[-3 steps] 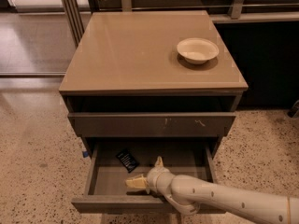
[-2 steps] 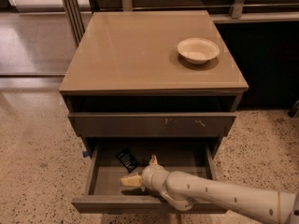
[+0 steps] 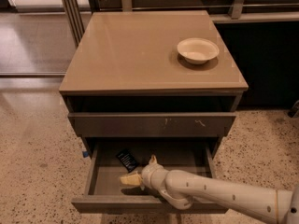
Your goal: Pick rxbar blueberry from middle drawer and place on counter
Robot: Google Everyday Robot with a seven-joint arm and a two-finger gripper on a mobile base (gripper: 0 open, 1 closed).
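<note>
Camera view: the drawer (image 3: 140,203) stands open below the upper drawer front (image 3: 152,124), which is shut and shows small white scratches. The rxbar (image 3: 126,160) lies flat on the drawer's bare floor, left of centre and toward the back, turned at an angle to the walls. My arm (image 3: 219,195) enters from the lower right and reaches over the drawer's front edge. The gripper (image 3: 137,168) sits inside the drawer, just right of and in front of the rxbar. Its fingers (image 3: 131,179) are spread apart, one pointing left along the floor and the other pointing up toward the back; nothing is between them. I cannot tell whether the lower finger touches the rxbar. The counter (image 3: 140,50) carries a white bowl (image 3: 197,49) near the middle of its right edge. The floor (image 3: 32,162) is speckled.
</note>
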